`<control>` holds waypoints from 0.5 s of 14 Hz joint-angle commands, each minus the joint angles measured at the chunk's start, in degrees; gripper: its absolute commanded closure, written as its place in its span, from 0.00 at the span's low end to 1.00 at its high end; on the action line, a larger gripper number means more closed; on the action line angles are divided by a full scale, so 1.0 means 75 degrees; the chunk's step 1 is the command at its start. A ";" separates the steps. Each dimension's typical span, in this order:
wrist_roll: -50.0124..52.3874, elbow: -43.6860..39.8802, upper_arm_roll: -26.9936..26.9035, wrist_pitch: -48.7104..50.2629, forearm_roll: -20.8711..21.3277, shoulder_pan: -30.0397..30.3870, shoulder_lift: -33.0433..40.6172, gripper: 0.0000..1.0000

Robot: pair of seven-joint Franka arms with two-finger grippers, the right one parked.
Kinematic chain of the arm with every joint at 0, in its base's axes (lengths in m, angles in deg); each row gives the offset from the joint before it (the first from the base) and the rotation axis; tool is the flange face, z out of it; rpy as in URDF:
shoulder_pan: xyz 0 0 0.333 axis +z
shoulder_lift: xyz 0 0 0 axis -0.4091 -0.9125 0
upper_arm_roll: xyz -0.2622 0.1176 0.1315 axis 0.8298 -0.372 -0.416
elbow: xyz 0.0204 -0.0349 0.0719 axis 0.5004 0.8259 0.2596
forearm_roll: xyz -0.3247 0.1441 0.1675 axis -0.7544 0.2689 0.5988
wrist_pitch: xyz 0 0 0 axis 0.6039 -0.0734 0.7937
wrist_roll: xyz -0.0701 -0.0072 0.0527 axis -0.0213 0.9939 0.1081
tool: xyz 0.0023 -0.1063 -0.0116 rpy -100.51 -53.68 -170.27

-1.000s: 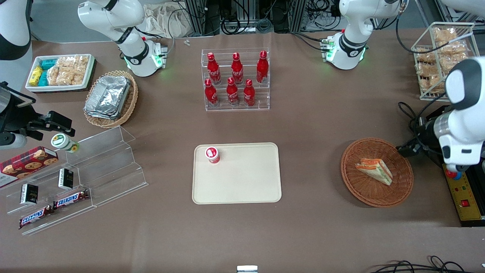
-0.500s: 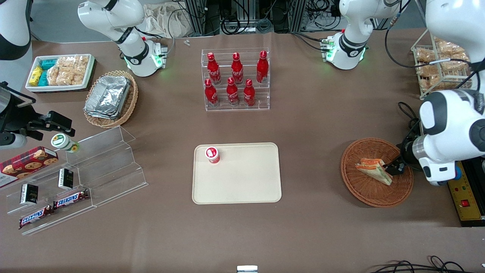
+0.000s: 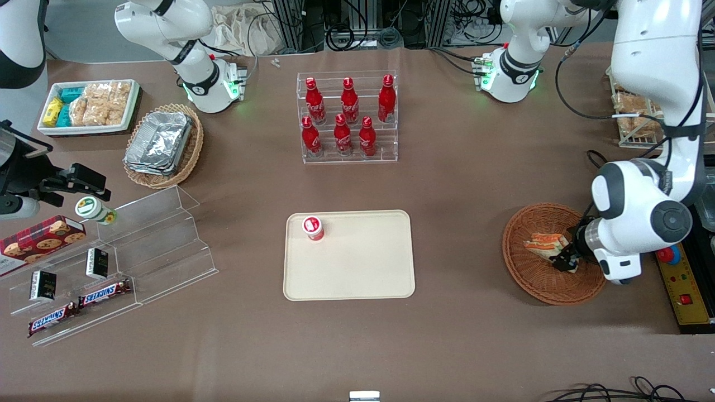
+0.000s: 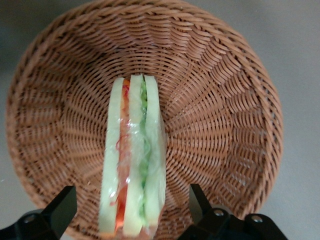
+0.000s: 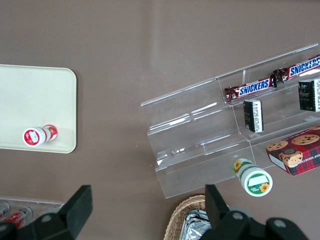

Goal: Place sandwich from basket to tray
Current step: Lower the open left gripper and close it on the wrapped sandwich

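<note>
Sandwich (image 4: 132, 160), a plastic-wrapped layered wedge, lies in the round woven wicker basket (image 4: 225, 100); the gripper (image 4: 131, 212) straddles it, fingers (image 4: 62, 205) spread wide.

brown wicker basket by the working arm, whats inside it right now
Only the sandwich lies in the basket, cut edge up, showing orange, red and green layers. The open pincer straddles one end of it, fingers apart from the bread. The weave under the sandwich is hidden.
</note>
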 commanded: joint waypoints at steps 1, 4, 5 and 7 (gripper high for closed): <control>0.0138 0.0220 0.0014 -0.0405 -0.0072 0.0013 -0.0101 0.00; 0.0138 0.0244 0.0014 -0.0405 -0.0013 0.0001 -0.0208 0.46; 0.0138 0.0244 0.0014 -0.0405 -0.0013 0.0001 -0.0208 0.67; 0.0115 0.0220 0.0014 -0.0347 -0.0013 0.0001 -0.0173 0.88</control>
